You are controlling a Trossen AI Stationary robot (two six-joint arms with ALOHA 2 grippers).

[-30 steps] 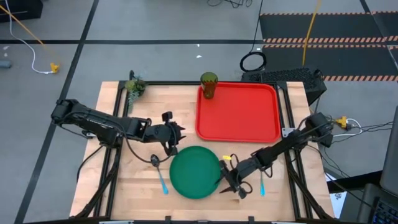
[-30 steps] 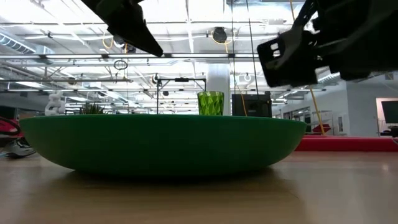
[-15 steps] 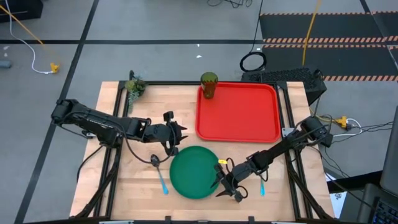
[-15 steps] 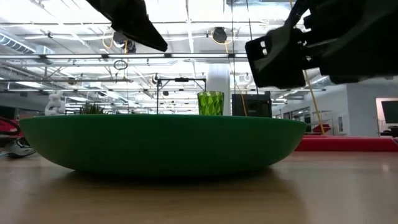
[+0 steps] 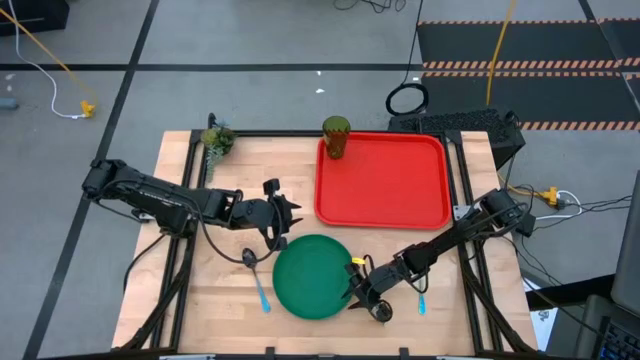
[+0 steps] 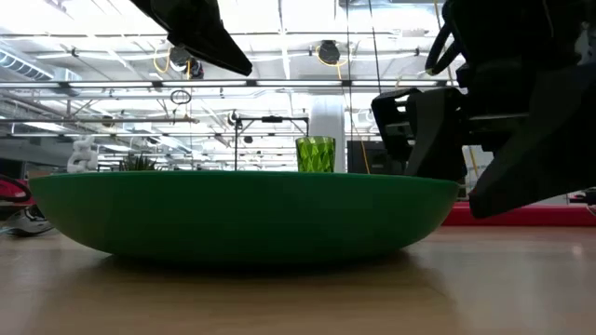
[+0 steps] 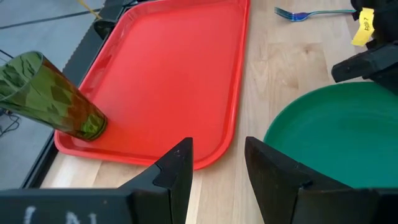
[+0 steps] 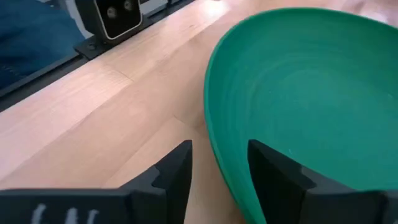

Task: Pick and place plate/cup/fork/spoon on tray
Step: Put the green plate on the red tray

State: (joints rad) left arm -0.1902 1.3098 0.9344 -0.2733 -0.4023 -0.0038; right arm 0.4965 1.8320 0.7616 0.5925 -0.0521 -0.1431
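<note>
The green plate (image 5: pixel 312 277) lies flat on the wooden table, near the front edge. My right gripper (image 5: pixel 355 295) is open and low at the plate's right near rim (image 8: pixel 214 134), one finger outside over the table and one over the plate's inside. My left gripper (image 5: pixel 283 222) is open and empty above the table, just beyond the plate's far left rim. The olive cup (image 5: pixel 335 137) stands upright in the far left corner of the red tray (image 5: pixel 382 180). The spoon (image 5: pixel 256 277) lies left of the plate and the fork (image 5: pixel 421 298) lies right of it. My right gripper's fingers (image 8: pixel 177 171) stand on either side of the plate's right near rim (image 8: pixel 217 162), coming in low from the table's right. I cannot tell whether they touch it. The plate rests on the table.
A small green plant clump (image 5: pixel 216 140) sits at the table's far left corner. A small camera block (image 8: pixel 112 15) stands at the near edge. Bare wood lies between the plate and the tray (image 7: pixel 249 93).
My right gripper has moved down at the plate's right near rim, closing a little but still part open. The plate has not moved.
</note>
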